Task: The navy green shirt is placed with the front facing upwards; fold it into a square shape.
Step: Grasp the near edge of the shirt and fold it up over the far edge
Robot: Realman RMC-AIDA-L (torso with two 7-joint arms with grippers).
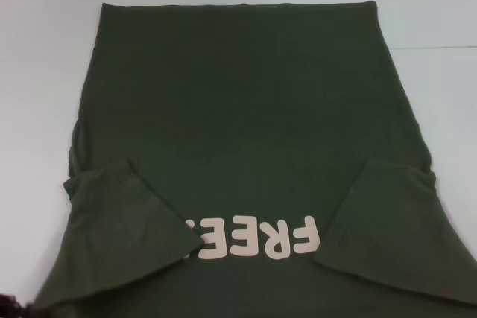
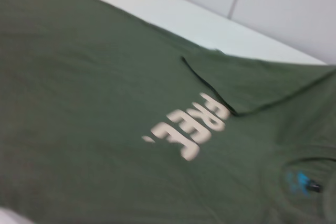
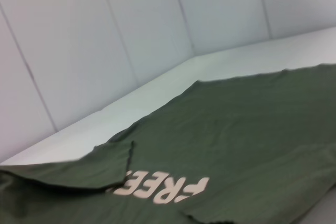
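Both sleeves already lie folded inward over the navy green shirt (image 1: 246, 124), which is spread front-up on the white bench (image 1: 45, 72), lettering toward the robot. The state of the hands cannot be told from any view. Judging by this, the lengthwise fold comes next, calling for grips at the hem or collar edge.

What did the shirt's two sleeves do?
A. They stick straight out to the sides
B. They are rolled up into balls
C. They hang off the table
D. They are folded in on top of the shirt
D: on the shirt, the left sleeve and the right sleeve both lie flat over the front, each covering an end of the cream letters.
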